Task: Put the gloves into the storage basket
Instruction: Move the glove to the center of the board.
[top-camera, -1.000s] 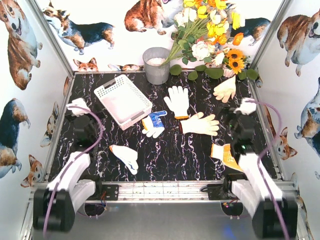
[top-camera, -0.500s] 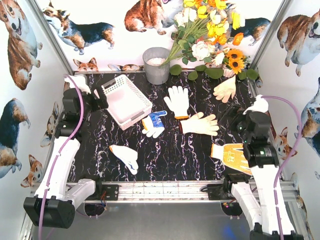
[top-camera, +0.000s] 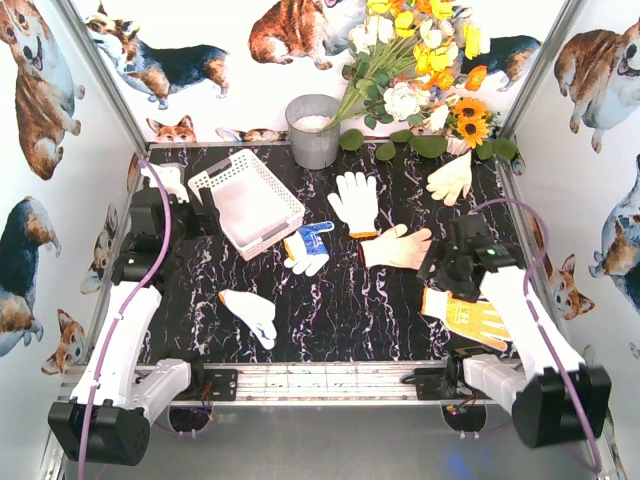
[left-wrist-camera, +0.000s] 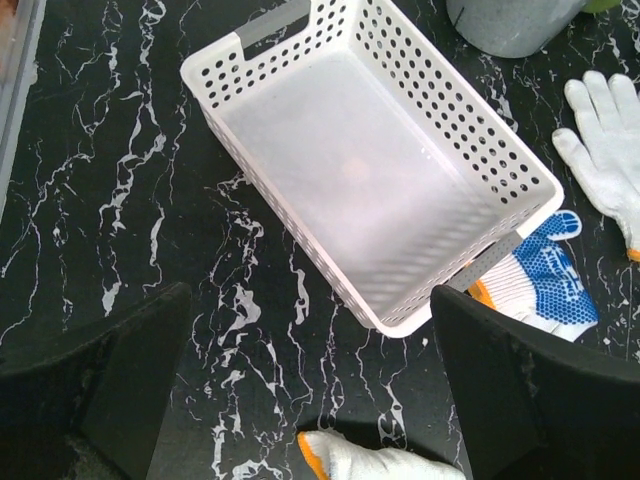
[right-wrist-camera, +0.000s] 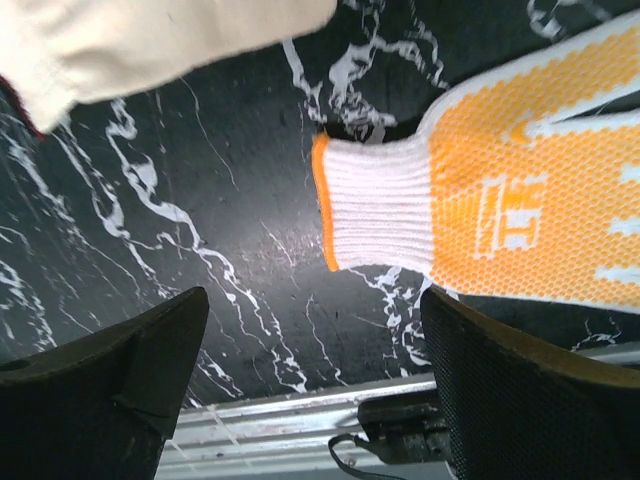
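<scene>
A black desk (top-camera: 340, 300) veined with white marbling fills the enclosure. At its far edge a grey metal bucket (top-camera: 313, 130) stands upright, with something pale inside. Just right of it a bouquet of flowers (top-camera: 404, 98) leans across the back corner. It has yellow, white and orange blooms, with sunflowers (top-camera: 470, 128) low on the right, and green leaves reaching down to the desk. The surrounding walls (top-camera: 60, 250) carry printed corgis. A silver aluminium rail (top-camera: 330, 382) runs along the near edge.

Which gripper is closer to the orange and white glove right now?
Right. The right gripper hovers over the cuff of the orange-and-white glove; the left gripper is far off, by the storage basket.
</scene>
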